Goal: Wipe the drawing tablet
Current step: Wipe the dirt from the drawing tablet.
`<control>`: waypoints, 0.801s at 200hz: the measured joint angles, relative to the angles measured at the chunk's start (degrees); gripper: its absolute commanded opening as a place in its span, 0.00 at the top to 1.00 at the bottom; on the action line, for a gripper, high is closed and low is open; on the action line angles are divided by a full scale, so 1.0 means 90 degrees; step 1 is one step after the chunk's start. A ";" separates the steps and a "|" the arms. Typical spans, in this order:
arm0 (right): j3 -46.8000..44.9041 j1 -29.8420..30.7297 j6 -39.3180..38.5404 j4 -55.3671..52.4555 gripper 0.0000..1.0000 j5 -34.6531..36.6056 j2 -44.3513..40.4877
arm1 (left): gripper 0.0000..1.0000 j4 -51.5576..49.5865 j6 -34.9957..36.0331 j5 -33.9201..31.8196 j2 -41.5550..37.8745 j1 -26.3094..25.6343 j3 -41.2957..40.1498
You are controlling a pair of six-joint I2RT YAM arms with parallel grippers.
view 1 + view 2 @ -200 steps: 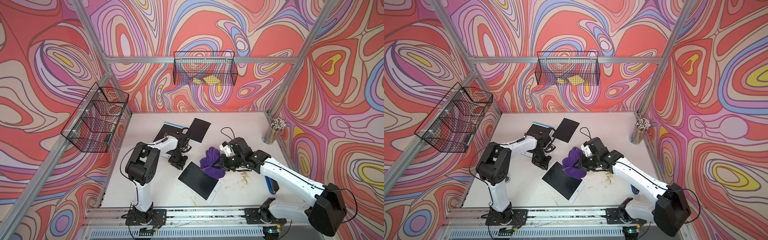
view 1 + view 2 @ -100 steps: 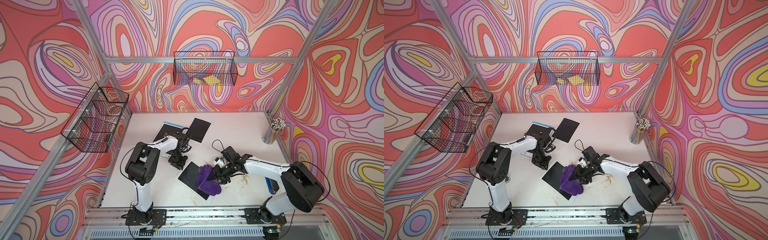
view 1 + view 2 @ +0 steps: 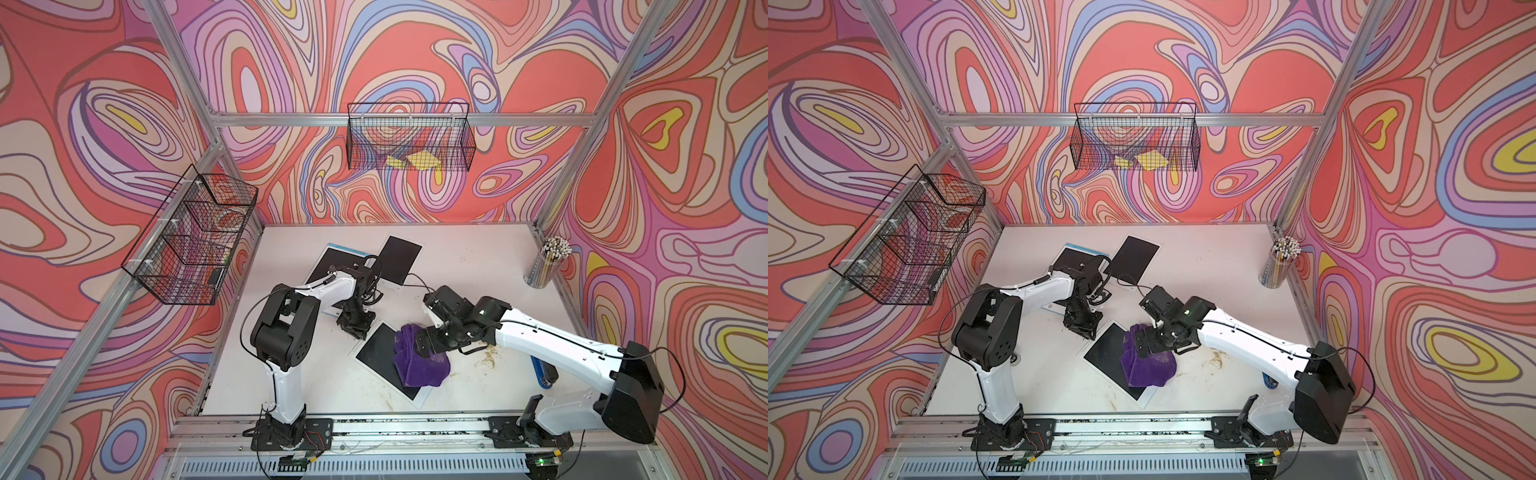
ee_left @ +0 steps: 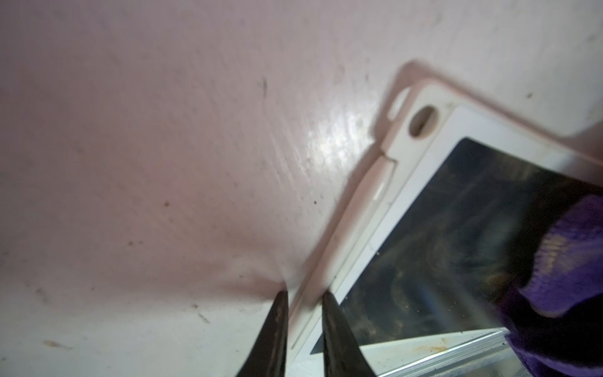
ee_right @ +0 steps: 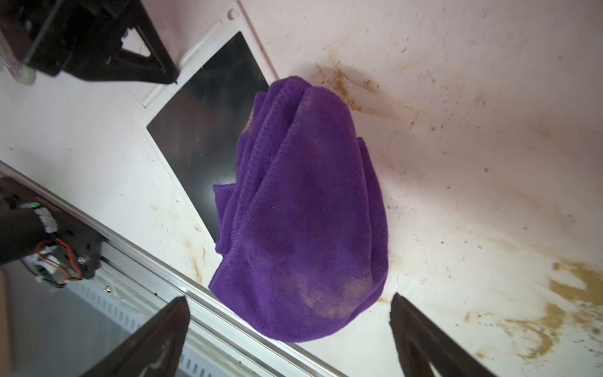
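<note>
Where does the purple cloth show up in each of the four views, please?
Top view: purple cloth low centre, draped over the drawing tablet's right side.
Top view: same place.
Left wrist: at the picture's edge, over the screen.
Right wrist: mid-picture.
Shared landmark: the tablet's black screen beneath it.

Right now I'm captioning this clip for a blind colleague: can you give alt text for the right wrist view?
A crumpled purple cloth lies loose across one end of a black-screened tablet and the white table, with the right gripper open above it. The left gripper clamps the tablet's rim near its other end; brown smears mark the table.
</note>
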 measured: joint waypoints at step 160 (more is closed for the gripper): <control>-0.0085 0.1462 0.0121 0.0379 0.13 0.1253 0.2210 | 0.78 0.0000 0.0000 0.0005 0.0000 0.0000 -0.0002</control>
